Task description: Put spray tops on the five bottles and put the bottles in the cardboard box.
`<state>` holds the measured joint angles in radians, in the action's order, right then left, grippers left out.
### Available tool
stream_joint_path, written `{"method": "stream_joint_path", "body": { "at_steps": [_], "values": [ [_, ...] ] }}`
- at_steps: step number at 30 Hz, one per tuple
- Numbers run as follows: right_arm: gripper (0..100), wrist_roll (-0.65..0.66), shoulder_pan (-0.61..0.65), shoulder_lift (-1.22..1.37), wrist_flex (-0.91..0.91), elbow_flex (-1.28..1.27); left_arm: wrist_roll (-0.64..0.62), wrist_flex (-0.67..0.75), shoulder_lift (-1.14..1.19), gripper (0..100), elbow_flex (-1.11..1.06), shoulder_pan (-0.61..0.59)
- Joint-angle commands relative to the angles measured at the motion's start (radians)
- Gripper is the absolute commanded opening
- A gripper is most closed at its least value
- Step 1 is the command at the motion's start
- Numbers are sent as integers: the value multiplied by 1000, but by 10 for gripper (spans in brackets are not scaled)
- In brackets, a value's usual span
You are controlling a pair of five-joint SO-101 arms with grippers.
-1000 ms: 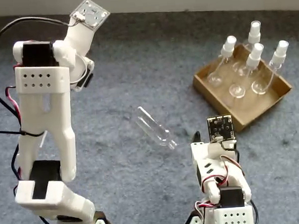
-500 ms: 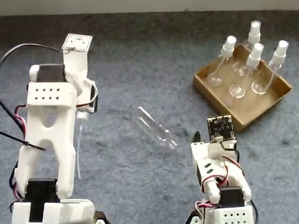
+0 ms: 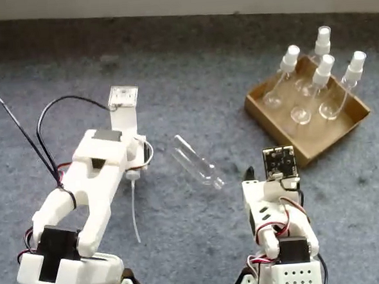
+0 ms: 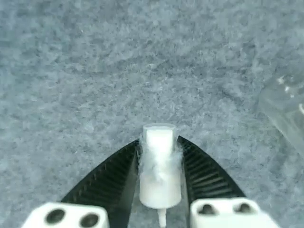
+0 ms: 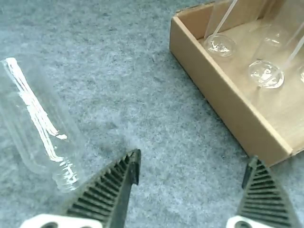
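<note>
A white spray top (image 4: 160, 166) sits between the black jaws of my left gripper (image 4: 160, 156), which is shut on it. In the high view the left gripper (image 3: 134, 170) hangs left of a clear capless bottle (image 3: 194, 160), and the top's thin dip tube (image 3: 134, 213) trails toward the table's near side. The bottle lies on its side on the grey carpet, and its glass (image 4: 286, 110) shows just beyond the held top. My right gripper (image 5: 190, 176) is open above bare carpet, with the bottle's neck (image 5: 62, 175) beside one jaw. Its arm (image 3: 274, 207) stands at the front right.
The cardboard box (image 3: 260, 114) sits at the back right and holds several upright bottles with spray tops (image 3: 326, 63). Its near wall (image 5: 223, 97) lies just ahead of the right gripper. Grey carpet covers the whole table.
My left arm has swung from the far back left toward the middle and come down, carrying the spray top closer to the lying bottle. The right arm and bottle stayed put.
</note>
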<state>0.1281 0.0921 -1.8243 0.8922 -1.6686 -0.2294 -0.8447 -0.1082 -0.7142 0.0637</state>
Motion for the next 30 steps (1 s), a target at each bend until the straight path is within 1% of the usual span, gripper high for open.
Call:
{"method": "stream_joint_path", "body": {
  "at_steps": [1, 3, 7, 9, 11, 13, 14, 18, 21, 24, 30],
  "values": [
    [313, 14, -7, -13, -2, -139, -12, 150, -38, 18, -77, 18],
    [313, 14, -8, -13, 4, -136, -12, 189, -38, 18, -99, 18],
    [313, 35, -12, -13, 28, -119, 2, 189, -47, 39, -96, 16],
    [316, 66, -8, -13, 93, -51, 72, 189, -47, 98, -104, 15],
    [317, 68, -8, -13, 189, 41, 137, 189, -45, 167, -113, -2],
    [317, 71, -8, -13, 259, 128, 161, 192, -47, 217, -122, -25],
    [318, 74, -8, -13, 259, 162, 158, 192, -47, 232, -122, -41],
    [319, 224, 13, -10, 288, 243, 158, 193, -48, 237, -120, -87],
    [318, 236, 50, -7, 323, 283, 158, 193, -50, 237, -114, -91],
    [318, 233, 58, 54, 314, 325, 158, 190, -50, 237, -101, -91],
    [318, 233, 65, 367, 315, 542, 158, 190, -51, 237, -97, -93]
  ]
}}
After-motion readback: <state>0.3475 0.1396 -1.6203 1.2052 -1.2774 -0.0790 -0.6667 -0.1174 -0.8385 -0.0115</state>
